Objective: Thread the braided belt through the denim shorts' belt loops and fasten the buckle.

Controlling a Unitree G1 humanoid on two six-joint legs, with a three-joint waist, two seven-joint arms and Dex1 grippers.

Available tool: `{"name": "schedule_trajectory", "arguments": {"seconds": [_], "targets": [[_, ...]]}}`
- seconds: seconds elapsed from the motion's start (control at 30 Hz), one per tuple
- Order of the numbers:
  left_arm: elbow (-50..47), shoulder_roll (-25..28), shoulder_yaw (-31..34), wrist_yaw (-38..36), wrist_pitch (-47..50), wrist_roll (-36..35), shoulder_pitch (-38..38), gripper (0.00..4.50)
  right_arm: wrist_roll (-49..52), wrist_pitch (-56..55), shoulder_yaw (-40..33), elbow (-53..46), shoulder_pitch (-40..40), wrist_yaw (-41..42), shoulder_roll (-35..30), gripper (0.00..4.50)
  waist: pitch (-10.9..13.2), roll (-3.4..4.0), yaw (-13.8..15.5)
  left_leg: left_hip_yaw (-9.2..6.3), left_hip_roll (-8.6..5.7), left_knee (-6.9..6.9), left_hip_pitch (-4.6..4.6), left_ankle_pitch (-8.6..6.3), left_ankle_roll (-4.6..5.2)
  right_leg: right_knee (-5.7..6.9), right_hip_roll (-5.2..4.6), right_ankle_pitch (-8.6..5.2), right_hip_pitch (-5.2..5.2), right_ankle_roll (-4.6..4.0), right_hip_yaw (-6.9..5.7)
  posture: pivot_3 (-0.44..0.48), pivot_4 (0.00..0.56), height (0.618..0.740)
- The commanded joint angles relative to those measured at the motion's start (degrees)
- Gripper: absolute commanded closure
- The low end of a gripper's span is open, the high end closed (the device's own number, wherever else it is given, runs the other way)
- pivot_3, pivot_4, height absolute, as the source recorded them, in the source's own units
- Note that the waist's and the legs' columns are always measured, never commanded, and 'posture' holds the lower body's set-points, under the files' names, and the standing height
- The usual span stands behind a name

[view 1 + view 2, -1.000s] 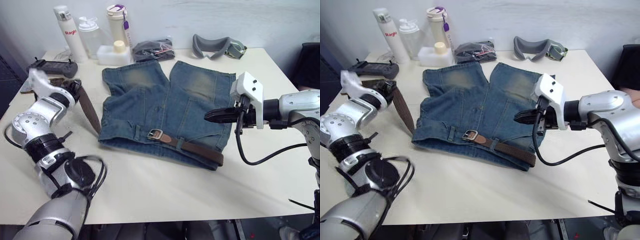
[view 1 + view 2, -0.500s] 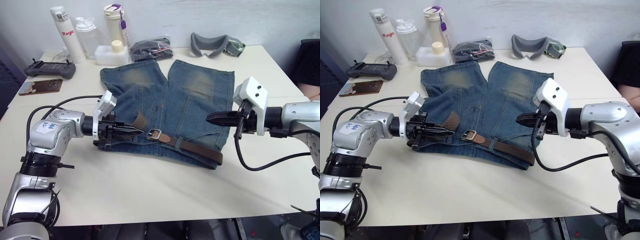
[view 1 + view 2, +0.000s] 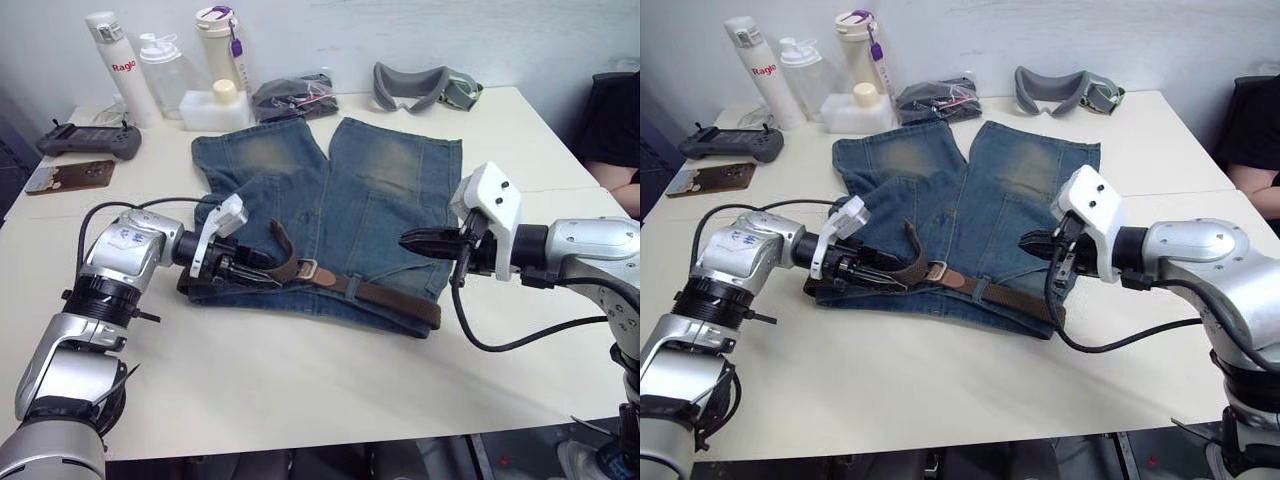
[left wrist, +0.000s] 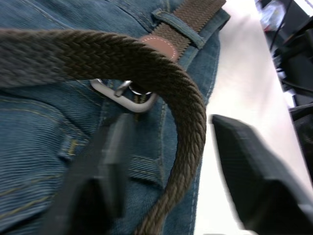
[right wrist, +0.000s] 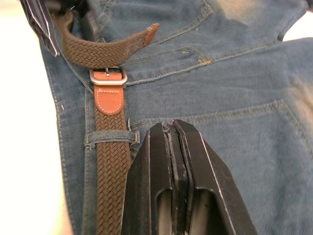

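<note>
The blue denim shorts (image 3: 330,190) lie flat mid-table, waistband toward me. The braided belt (image 3: 390,297) runs through the belt loops (image 5: 110,137) along the waistband to the silvery buckle (image 3: 308,268). Its free end curls up in an arch left of the buckle, and the leather tip (image 5: 151,30) points over the denim. My left gripper (image 3: 262,275) is open at the waistband's left end. In the left wrist view its fingers (image 4: 110,147) stand either side of the arched strap. My right gripper (image 3: 408,240) is shut and empty, hovering low over the shorts' right leg.
Three bottles (image 3: 160,70) and a white container (image 3: 210,105) stand at the back left, with a black bundle (image 3: 290,97) and a grey goggle strap (image 3: 425,85) behind the shorts. A controller (image 3: 85,140) and a flat device (image 3: 65,175) lie far left. A person's arm (image 3: 622,185) is at the right edge.
My left arm swung in from the far left to the waistband with the belt's free end, then its fingers opened around the arched strap. The right gripper stayed shut and shifted slightly.
</note>
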Motion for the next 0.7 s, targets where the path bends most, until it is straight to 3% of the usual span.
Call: {"name": "schedule_trajectory", "arguments": {"seconds": [0.03,0.2,0.33,0.47,0.57,0.7], "targets": [[0.46,1.7,7.33,1.31,1.71,-2.71,-3.31,0.02,-2.68,-4.27,1.15,1.34,-1.49,0.54,-0.38,4.5,0.0,0.0,-0.03,0.0,0.0,0.01,0.0,0.0,0.0,0.0,0.0,0.0,0.0,0.01,0.0,0.0,0.15,0.627],[-3.22,5.01,13.51,2.17,5.91,-5.65,-2.61,0.02,-4.18,-8.3,2.63,3.9,-2.93,1.68,0.74,4.5,0.0,0.01,-0.29,0.0,-0.01,-0.04,0.05,0.0,0.0,0.01,0.01,0.01,-0.01,0.01,0.02,0.0,0.15,0.627],[-10.25,8.95,15.04,1.45,6.85,-6.52,2.14,0.02,-7.11,-14.58,5.5,5.57,-4.17,4.43,1.41,4.5,0.0,0.01,-0.44,0.0,0.02,-0.04,0.11,0.01,-0.03,0.06,0.04,0.01,0.0,0.02,0.02,0.0,0.15,0.627],[-18.12,12.38,15.16,-0.01,2.41,-5.6,9.68,0.02,-15.53,-27.63,13.85,8.5,-5.69,5.77,6.76,4.5,0.02,0.03,-0.41,0.01,0.01,-0.04,0.17,0.01,-0.04,0.1,0.04,0.01,0.01,0.02,0.05,0.0,0.15,0.627],[-21.74,12.42,16.04,0.73,1.49,-6.53,12.65,0.0,-17.34,-30.42,17.79,8.53,-5.17,7.26,10.35,3.55,0.02,0.04,-0.33,0.0,0.01,-0.01,0.14,0.01,-0.05,0.19,0.04,0.01,-0.03,0.02,0.06,0.0,0.15,0.627],[-27.83,9.72,13.62,3.93,-2.78,-4.53,15.79,0.0,-20.29,-32.72,21.02,9.44,-5.01,8.27,12.63,1.63,0.03,0.04,0.2,-0.11,-0.1,0.11,0.07,0.01,-0.05,0.3,0.02,0.0,-0.04,0.0,0.1,0.0,0.15,0.627]]}}
